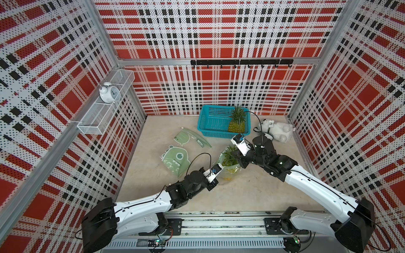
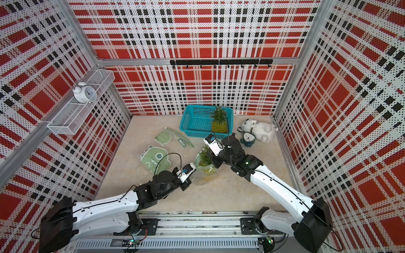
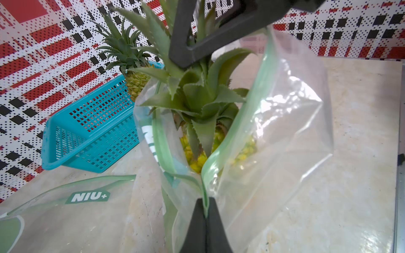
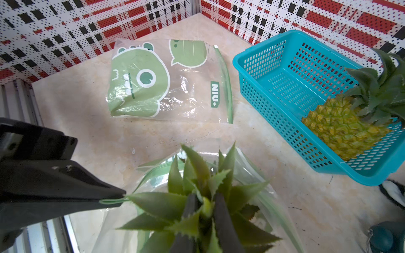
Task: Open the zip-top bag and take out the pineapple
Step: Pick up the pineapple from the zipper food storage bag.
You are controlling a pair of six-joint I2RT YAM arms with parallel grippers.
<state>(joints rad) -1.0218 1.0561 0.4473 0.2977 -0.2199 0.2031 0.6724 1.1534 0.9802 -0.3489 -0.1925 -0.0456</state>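
The clear zip-top bag (image 1: 230,174) with a green zip rim stands open at mid table, seen in both top views. Inside it stands the pineapple (image 3: 197,98), its leafy crown sticking out of the mouth and its yellow body (image 3: 196,163) low in the bag. My left gripper (image 3: 206,200) is shut on the bag's green rim at one end of the mouth. From above, my right gripper (image 4: 206,201) is shut on the central leaves of the pineapple's crown (image 4: 157,206). The bag's wall (image 3: 285,122) hangs loose around the fruit.
A teal basket (image 1: 213,122) at the back holds a second pineapple (image 1: 236,126). An empty bag with a green monster print (image 1: 176,158) lies left of the arms. A white plush toy (image 1: 278,131) and a small dark clock (image 2: 248,139) sit at the back right.
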